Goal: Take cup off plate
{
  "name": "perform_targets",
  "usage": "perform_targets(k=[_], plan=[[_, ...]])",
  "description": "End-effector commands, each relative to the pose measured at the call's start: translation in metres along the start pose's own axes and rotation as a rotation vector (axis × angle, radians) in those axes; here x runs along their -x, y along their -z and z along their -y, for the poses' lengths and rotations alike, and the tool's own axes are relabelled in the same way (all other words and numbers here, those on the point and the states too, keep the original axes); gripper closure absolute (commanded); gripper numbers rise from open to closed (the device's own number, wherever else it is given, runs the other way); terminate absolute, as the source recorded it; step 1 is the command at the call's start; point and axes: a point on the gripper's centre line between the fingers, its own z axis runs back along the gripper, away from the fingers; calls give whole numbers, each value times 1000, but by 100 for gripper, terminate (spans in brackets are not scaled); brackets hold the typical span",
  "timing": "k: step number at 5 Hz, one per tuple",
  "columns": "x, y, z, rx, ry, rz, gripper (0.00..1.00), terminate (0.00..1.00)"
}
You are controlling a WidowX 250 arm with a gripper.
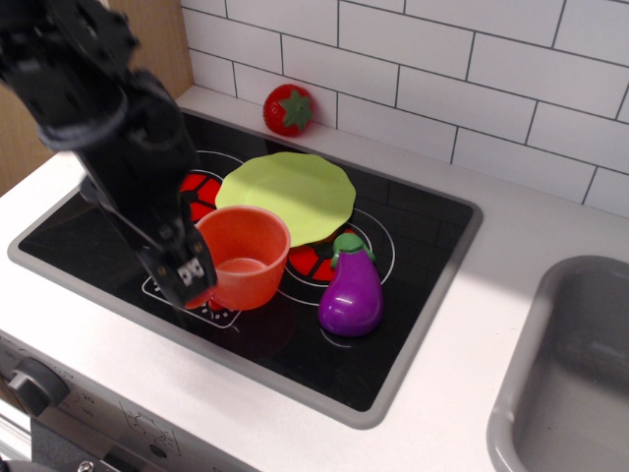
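The orange-red cup [246,260] stands upright on the black hob, just in front of the lime-green plate [292,191] and against its near edge. The plate lies flat with nothing on it. My black gripper [187,276] is blurred and sits at the cup's left side, with one finger [180,271] covering the cup's left wall. The other finger and the cup's handle are hidden, so I cannot make out whether the jaws still grip the cup.
A purple eggplant [351,291] stands right of the cup. A red toy tomato [288,108] sits by the tiled wall. The hob's grey frame [444,295] borders white counter. A grey sink [570,374] is at the right and a knob [37,383] at the front left.
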Motion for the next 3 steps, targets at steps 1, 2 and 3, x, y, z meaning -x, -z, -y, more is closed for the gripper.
perform_targets(k=[1, 2, 3], plan=[[-8, -27, -20, -38, -34, 49, 0, 0], [-8, -27, -20, -38, -34, 49, 0, 0], [-8, -27, -20, -38, -34, 49, 0, 100]])
